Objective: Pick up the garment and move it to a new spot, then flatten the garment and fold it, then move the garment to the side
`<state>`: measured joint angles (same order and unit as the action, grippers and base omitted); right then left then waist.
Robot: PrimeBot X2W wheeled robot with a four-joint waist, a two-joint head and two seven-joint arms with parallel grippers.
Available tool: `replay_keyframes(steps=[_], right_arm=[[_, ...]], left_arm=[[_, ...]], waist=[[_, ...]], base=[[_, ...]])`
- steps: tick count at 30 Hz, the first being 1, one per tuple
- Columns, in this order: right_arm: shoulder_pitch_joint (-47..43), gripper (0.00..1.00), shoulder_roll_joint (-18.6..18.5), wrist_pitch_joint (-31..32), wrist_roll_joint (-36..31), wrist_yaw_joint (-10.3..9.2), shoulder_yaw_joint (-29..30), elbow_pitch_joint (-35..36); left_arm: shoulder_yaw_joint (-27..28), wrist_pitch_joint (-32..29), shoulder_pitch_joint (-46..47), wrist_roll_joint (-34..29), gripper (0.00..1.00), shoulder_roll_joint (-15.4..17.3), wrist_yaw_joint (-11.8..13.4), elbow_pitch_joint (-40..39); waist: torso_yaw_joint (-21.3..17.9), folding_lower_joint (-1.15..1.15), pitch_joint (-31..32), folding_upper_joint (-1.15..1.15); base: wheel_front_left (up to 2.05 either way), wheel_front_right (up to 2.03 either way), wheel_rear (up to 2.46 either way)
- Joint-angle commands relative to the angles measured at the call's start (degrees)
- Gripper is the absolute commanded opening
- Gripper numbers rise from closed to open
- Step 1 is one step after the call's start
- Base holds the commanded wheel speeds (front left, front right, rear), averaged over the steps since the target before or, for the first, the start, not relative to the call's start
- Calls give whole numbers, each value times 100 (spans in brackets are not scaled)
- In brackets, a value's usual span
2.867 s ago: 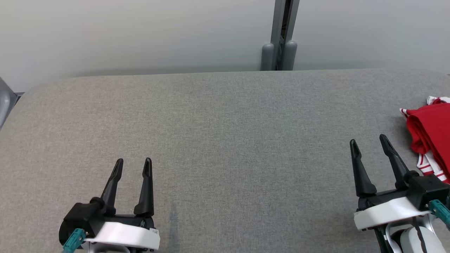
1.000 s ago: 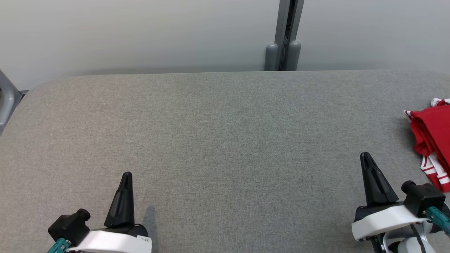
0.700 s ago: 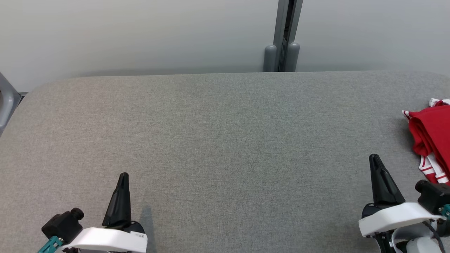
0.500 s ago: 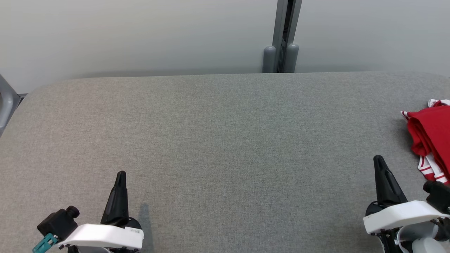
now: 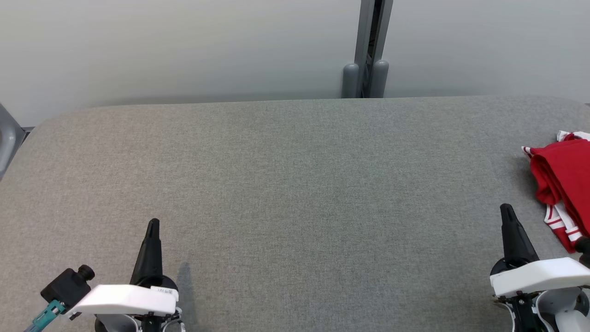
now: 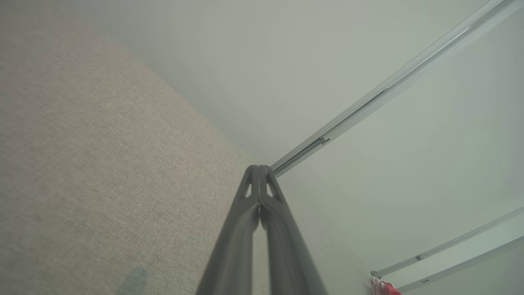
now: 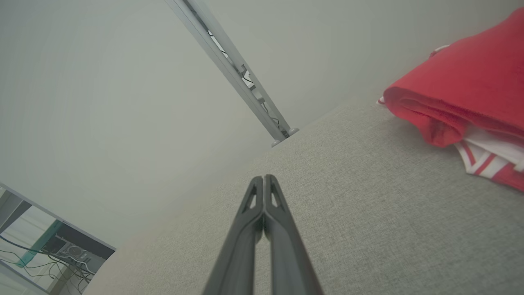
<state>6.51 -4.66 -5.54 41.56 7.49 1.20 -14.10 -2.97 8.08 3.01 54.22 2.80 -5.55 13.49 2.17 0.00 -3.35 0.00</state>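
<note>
**A:** What lies before you?

**B:** The grey desk (image 5: 295,184), running broad ahead of both pairs of fingers. The red garment (image 5: 560,170), white-striped at its edge, lies doubled over in layers just outward of my right fingers (image 5: 508,221). It is apart from them and well away from my left fingers (image 5: 152,228).

**A:** Why is nothing held?

**B:** Both pairs are pressed together, empty. Off at the desk's side, the garment looks set aside already, I judge.

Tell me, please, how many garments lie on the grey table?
1: a folded red garment at the table's right edge, beyond the right gripper; the frame crops it, so more may be hidden.
</note>
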Motion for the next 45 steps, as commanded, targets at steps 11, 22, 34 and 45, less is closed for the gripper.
replay_keyframes(steps=[11, 22, 34, 45], right_arm=[[177, 0, -4, 282, 982, 1, 199, -14], [198, 0, 18, 481, 1663, 1, 340, -58], [223, 0, 44, 702, 2397, 1, 489, -114], [246, 0, 67, 884, 3005, 1, 608, -163]], left_arm=[[103, -206, 334, 770, 0, 52, -60, 47], [160, -365, 434, 1301, 0, 58, -88, 133], [226, -537, 548, 1875, 0, 63, -114, 235], [287, -676, 644, 2346, 0, 65, -137, 317]], waist=[[-28, 0, 41, 0], [-52, 0, 76, 0], [-80, 0, 118, 0], [-107, 0, 156, 0]], base=[[0, 0, 0], [0, 0, 0], [0, 0, 0], [0, 0, 0]])
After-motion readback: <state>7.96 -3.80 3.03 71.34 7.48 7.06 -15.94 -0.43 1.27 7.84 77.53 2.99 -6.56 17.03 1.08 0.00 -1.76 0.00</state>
